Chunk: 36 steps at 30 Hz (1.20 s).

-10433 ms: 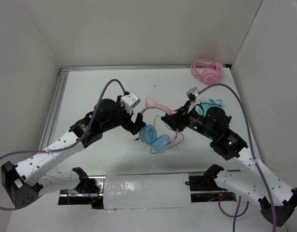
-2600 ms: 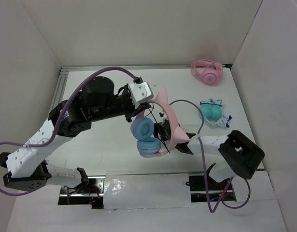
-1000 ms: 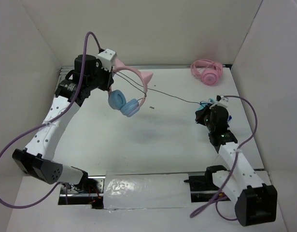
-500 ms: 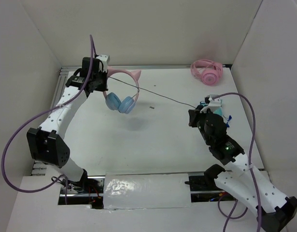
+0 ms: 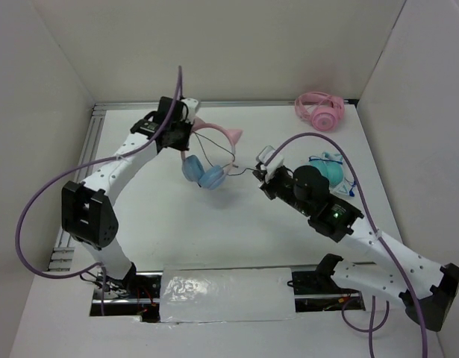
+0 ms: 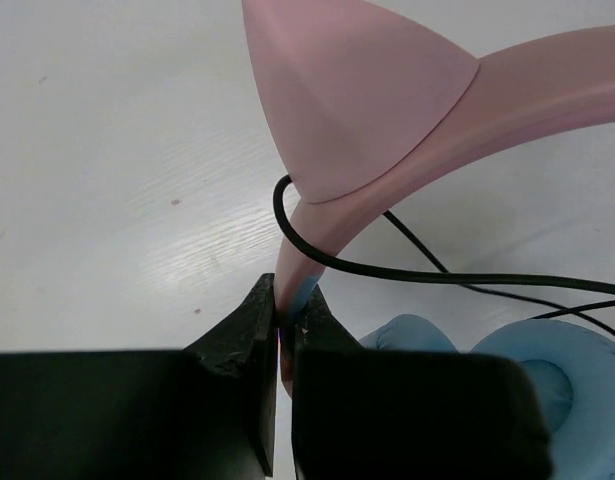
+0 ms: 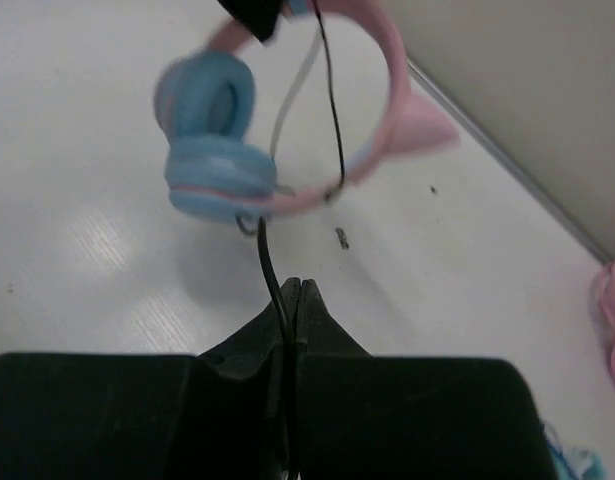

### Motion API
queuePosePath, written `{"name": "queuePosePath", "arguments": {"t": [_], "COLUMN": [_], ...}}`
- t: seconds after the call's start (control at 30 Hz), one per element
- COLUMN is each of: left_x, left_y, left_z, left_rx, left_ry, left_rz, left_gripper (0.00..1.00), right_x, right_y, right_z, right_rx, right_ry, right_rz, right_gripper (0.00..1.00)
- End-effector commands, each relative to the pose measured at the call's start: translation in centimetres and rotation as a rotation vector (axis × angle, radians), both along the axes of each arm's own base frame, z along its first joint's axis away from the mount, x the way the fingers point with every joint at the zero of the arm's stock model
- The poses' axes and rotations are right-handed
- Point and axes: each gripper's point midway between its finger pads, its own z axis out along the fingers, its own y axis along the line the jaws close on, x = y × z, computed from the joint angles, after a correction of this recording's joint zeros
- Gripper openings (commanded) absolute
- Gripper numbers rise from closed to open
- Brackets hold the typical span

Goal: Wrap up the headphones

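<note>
The headphones [image 5: 212, 153], with a pink cat-ear headband and light blue ear cups [image 5: 203, 174], hang above the table at the back left. My left gripper [image 5: 186, 139] is shut on the headband's end; the left wrist view shows its jaws [image 6: 285, 300] pinching the pink band [image 6: 507, 90], with the black cable [image 6: 437, 275] looped across it. My right gripper [image 5: 263, 177] sits just right of the cups, shut on the thin cable [image 5: 244, 171]. In the right wrist view the cable [image 7: 272, 262] runs from the closed gripper [image 7: 295, 290] up to the blurred headphones [image 7: 212, 140].
All-pink headphones [image 5: 319, 110] lie at the back right corner. Teal headphones [image 5: 332, 170] lie behind my right arm. A metal rail [image 5: 95, 142] runs along the left edge, and white walls enclose the table. A small dark speck [image 7: 341, 238] lies on the surface.
The left arm has carried the headphones right and nearer. The right gripper has swung left toward them, so the cable span between the two is much shorter.
</note>
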Motion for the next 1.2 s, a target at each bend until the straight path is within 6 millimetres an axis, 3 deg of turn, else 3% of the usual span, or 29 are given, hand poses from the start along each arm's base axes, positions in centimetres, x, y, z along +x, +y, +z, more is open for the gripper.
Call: {"name": "queuePosePath", "arguments": {"t": [0.0,0.03,0.07,0.2,0.23,0.37,0.4,0.47,0.6,0.73,0.77,0.97,1.17], "left_x": [-0.4,-0.9,-1.6,-3.3,-4.5,-5.6,-6.0,-6.4,-8.3,-10.7,-11.9,-15.5,-18.6], "left_y": [-6.2,-6.8,-8.0,-10.3,-10.5,-10.9,-11.0,-11.3,-13.6,-15.9,-17.1,-19.7,-22.1], "left_z": [3.1,2.8,2.6,1.8,1.6,2.3,2.6,2.9,3.7,3.3,3.3,3.7,5.0], "left_rx": [-0.052,-0.051,-0.05,0.02,0.023,-0.013,-0.027,-0.043,-0.045,0.003,0.003,0.065,0.03], "left_ry": [-0.14,-0.138,-0.137,-0.199,-0.208,-0.223,-0.23,-0.231,-0.255,-0.272,-0.277,-0.339,-0.399], "left_rz": [-0.218,-0.237,-0.264,-0.409,-0.433,-0.458,-0.467,-0.477,-0.548,-0.634,-0.679,-0.761,-0.856], "left_gripper": [0.0,0.0,0.0,0.0,0.0,0.0,0.0,0.0,0.0,0.0,0.0,0.0,0.0], "right_x": [-1.2,-0.6,-0.4,1.4,1.8,2.5,1.9,1.6,0.9,2.9,3.5,7.7,8.4], "right_y": [3.6,3.9,3.8,2.2,1.2,-1.0,-1.3,-1.7,-0.5,0.8,0.6,-0.3,0.0], "right_z": [7.5,7.8,9.9,11.9,12.6,13.5,14.0,14.1,14.3,13.9,14.0,15.1,12.9], "right_rx": [-0.044,-0.063,-0.044,-0.034,-0.022,0.005,0.025,0.033,0.037,0.035,0.048,0.155,0.194], "right_ry": [-0.262,-0.27,-0.297,-0.308,-0.32,-0.331,-0.339,-0.342,-0.349,-0.283,-0.276,-0.183,-0.084], "right_rz": [0.28,0.288,0.283,0.203,0.178,0.118,0.133,0.149,0.243,0.256,0.237,0.137,0.157], "right_gripper": [0.0,0.0,0.0,0.0,0.0,0.0,0.0,0.0,0.0,0.0,0.0,0.0,0.0]}}
